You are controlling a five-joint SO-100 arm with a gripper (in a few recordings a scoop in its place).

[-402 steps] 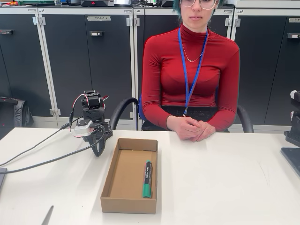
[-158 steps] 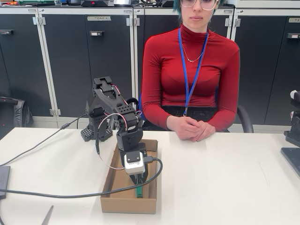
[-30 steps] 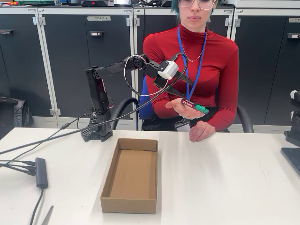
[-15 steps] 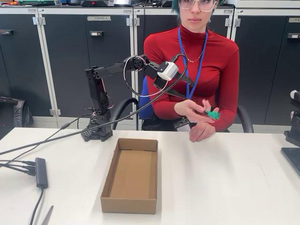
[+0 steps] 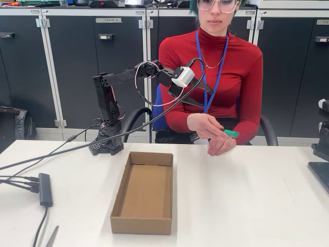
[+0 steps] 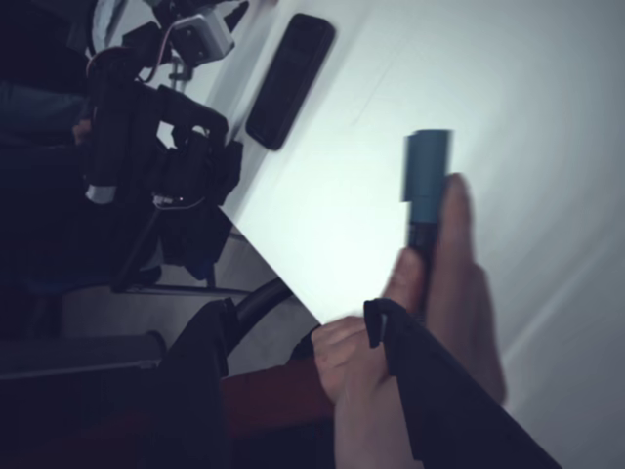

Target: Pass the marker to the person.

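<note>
The marker [image 5: 230,133] is in the person's hand [image 5: 205,123], its green end sticking out to the right just above the table. In the wrist view the marker [image 6: 427,186] shows its green cap above the same hand [image 6: 439,293]. The person [image 5: 211,72] in a red top sits behind the table, the other hand [image 5: 221,144] resting on it. My gripper [image 5: 199,94] hangs open and empty in front of the person's chest, above and left of the marker. My open gripper [image 6: 298,313] frames the hand in the wrist view.
An empty cardboard box [image 5: 118,201] lies on the white table in front of the arm's base [image 5: 106,145]. Cables run left to a dark hub [image 5: 45,189]. A grey blade-like object [image 5: 51,236] lies at the front left. Black equipment [image 5: 322,146] stands at the right edge.
The person's hand has carried the marker down and away from my gripper toward the table. Earlier the marker lay in the box. The arm has risen and stretched out.
</note>
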